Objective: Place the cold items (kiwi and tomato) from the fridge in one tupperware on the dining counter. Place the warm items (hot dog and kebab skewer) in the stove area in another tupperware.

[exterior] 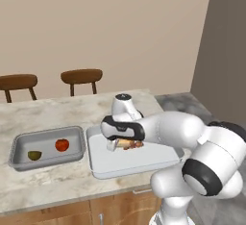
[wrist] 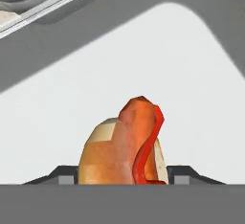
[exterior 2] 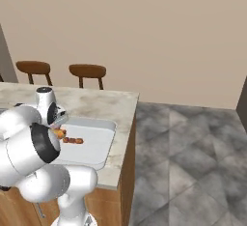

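My gripper (exterior: 114,145) hangs low inside the right tupperware (exterior: 144,167) on the dining counter, shut on the hot dog (wrist: 123,147). The bun and its red sausage stand between my two fingertips (wrist: 66,174) in the hand view, just above the tupperware's white floor (wrist: 182,74). From the right base view the hot dog (exterior 2: 59,133) shows orange at the hand, with the kebab skewer (exterior 2: 74,140) lying on the tupperware floor beside it. The left tupperware (exterior: 19,142) holds the kiwi (exterior: 34,155) and the tomato (exterior: 61,145).
Both tupperwares lie side by side on the marble counter (exterior: 72,106). Two wooden chairs (exterior: 81,76) (exterior: 18,81) stand behind it against the beige wall. The counter ends at the right edge (exterior 2: 130,123), beyond which is grey tiled floor (exterior 2: 193,148).
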Tool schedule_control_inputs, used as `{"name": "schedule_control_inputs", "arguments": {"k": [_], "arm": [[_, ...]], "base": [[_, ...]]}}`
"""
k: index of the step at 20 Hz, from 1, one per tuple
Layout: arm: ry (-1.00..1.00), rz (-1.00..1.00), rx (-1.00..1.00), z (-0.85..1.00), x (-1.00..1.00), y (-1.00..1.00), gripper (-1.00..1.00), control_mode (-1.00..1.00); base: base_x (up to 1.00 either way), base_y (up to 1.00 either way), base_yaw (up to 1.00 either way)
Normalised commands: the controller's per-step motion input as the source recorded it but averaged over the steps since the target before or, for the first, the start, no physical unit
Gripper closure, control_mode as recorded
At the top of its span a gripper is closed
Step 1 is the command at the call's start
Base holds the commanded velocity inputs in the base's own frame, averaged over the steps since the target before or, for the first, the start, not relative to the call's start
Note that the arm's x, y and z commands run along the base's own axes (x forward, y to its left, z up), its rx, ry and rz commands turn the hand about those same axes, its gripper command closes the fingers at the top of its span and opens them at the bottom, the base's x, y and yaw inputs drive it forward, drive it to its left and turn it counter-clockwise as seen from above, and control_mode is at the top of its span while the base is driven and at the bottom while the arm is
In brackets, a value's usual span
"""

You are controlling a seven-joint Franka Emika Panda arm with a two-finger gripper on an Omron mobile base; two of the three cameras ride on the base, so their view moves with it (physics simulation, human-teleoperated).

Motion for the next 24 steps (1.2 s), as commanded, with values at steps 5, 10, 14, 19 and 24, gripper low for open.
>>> {"name": "schedule_control_inputs", "arguments": {"k": [5,10,14,19,24], "arm": [[0.09,0.09,-0.01,-0.34,-0.11,0.01,1.0,-1.0],[0.12,0.01,-0.02,-0.27,-0.09,0.16,1.0,-1.0],[0.15,0.0,-0.05,-0.26,-0.01,0.2,1.0,-1.0],[0.09,0.0,-0.06,-0.29,-0.04,0.13,-1.0,-1.0],[0.0,0.0,0.0,-0.03,-0.29,0.0,-1.0,-1.0]], "base": [[0.0,0.0,0.0],[0.0,0.0,0.0],[0.0,0.0,0.0],[0.0,0.0,0.0],[0.0,0.0,0.0]]}}
